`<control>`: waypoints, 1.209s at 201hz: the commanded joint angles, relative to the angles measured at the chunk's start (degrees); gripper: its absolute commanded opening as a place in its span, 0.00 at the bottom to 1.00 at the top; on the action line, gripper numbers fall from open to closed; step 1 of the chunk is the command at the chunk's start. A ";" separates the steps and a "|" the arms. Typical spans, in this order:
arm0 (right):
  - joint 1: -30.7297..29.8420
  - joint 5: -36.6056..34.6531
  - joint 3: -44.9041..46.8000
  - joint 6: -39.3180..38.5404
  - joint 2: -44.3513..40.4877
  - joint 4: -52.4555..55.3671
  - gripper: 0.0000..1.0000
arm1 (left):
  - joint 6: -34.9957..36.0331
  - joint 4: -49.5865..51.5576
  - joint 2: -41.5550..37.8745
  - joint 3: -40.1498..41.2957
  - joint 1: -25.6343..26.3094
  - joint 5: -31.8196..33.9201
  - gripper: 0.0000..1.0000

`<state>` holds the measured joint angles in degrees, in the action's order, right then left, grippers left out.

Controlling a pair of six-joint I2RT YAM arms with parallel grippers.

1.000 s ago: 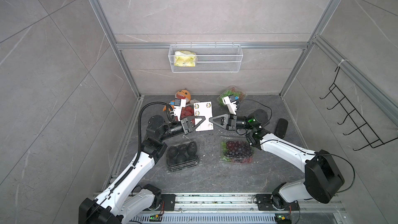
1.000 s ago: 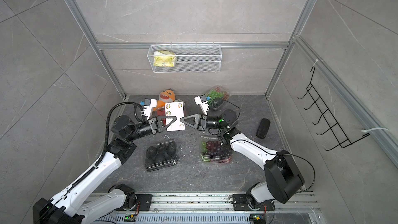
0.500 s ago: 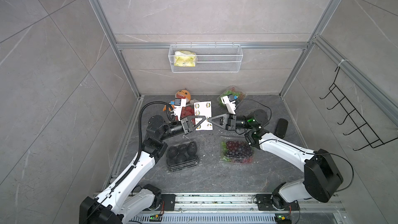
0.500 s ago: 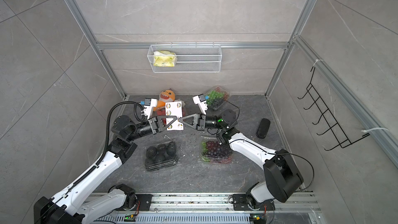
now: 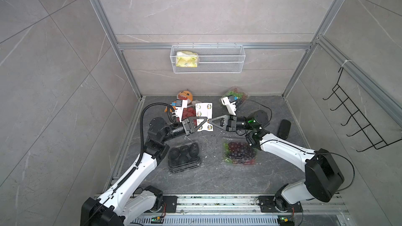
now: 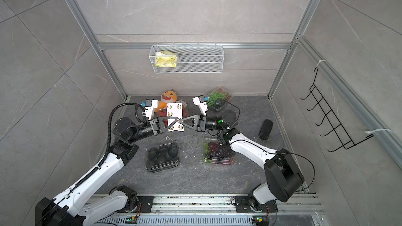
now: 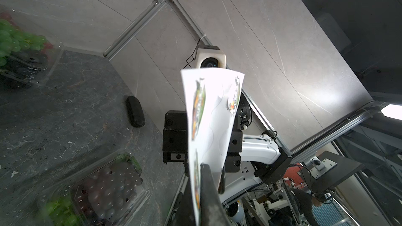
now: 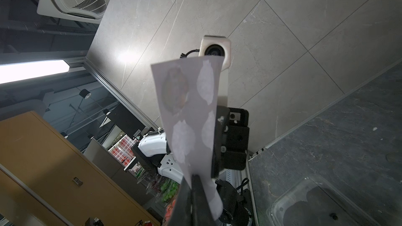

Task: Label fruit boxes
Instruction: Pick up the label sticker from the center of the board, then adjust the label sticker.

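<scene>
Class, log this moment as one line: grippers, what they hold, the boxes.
left gripper: shut on sticker sheet | right gripper: shut on same sheet | sheet: off the table | strawberry box: partly hidden by sheet

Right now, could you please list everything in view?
sticker sheet: 1, white, held aloft between both end effectors
strawberry box: 1, clear, red fruit, back, partly behind the sheet
green grape box: 1, clear, back right
purple grape box: 1, clear, front right
dark fruit box: 1, clear, front left
plush toy: 1, orange, back left
oblong object: 1, black, floor, right
wire basket: 1, white, back wall
yellow packet: 1, yellow, in basket
hook rack: 1, black, right wall
left end effector: 1, black, shut on the sheet
right end effector: 1, black, shut on the sheet
</scene>
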<state>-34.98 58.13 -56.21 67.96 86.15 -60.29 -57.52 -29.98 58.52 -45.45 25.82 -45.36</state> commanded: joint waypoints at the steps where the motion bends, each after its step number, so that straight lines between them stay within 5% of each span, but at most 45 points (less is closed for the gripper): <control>1: -0.61 0.90 -1.29 0.15 0.73 -1.31 0.00 | -0.58 -3.34 -1.04 -0.33 0.01 -1.56 0.00; 43: -0.61 0.67 -1.15 0.11 1.04 -0.92 0.10 | -0.74 -3.81 -0.76 -0.15 0.01 -1.77 0.00; 62: -0.59 0.67 -1.04 -0.19 0.95 -0.54 0.26 | -0.68 -3.83 -1.01 0.01 -0.02 -1.82 0.00; 131: 0.96 -0.46 1.40 -3.10 -3.17 2.73 0.35 | 3.85 3.23 -3.31 -1.21 -0.15 0.19 0.00; 172: 2.11 -1.16 3.47 -5.25 -5.99 5.89 0.34 | 3.56 2.65 -3.16 -1.12 -0.20 -0.11 0.00; 243: 2.04 -0.52 2.22 -3.77 -4.26 4.67 0.07 | 2.77 1.85 -3.33 -0.73 -0.14 -0.32 0.00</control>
<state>-32.91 57.43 -53.45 64.07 81.32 -54.57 -55.46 -26.06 56.16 -45.36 25.63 -45.12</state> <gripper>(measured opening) 0.096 0.051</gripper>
